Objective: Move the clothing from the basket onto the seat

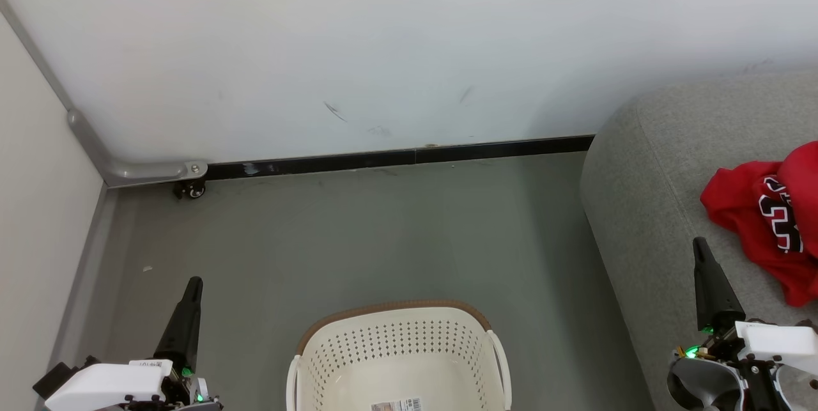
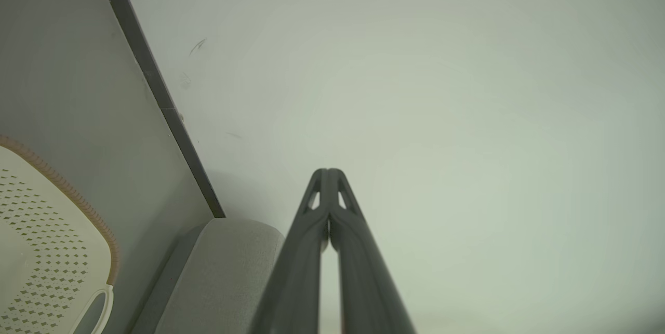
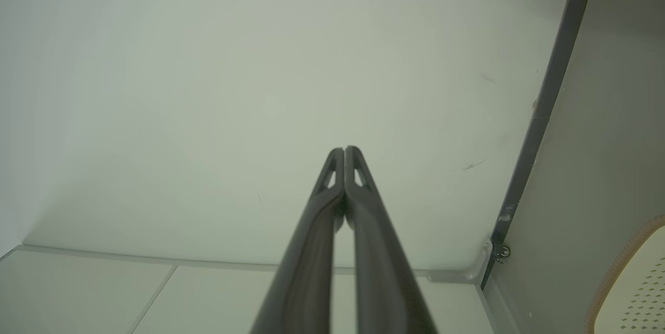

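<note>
Head view has the basket (image 1: 396,341) at the bottom middle, standing on the grey floor (image 1: 383,225). Its brown rim curves across the far side. Inside it I can see perforated cream walls, a pale bottom and a paper label (image 1: 397,405) at the near edge of the picture.

The clothing (image 1: 754,219) is on the seat (image 1: 639,219) at the right. It is a rumpled red heap with black-and-white numerals facing up, and it runs out past the right edge. It lies well apart from the basket, with a strip of floor between basket and seat.

My left pincer (image 1: 194,283) sits at the lower left over the floor, to the left of the basket and not touching it. In the left wrist view its two dark fingers are pressed together right up to the tips, with nothing between them. They point at the white wall (image 1: 383,34), and the basket's rim and a rounded corner of the seat show off to one side.

My right pincer (image 1: 700,246) is at the lower right against the seat, just beside the clothing but apart from it. The right wrist view shows its fingers pressed together too, holding nothing and aimed at the wall.

A black skirting strip (image 1: 415,155) runs along the foot of the wall. A small caster wheel (image 1: 190,189) sits at the strip's left end, in the corner.
</note>
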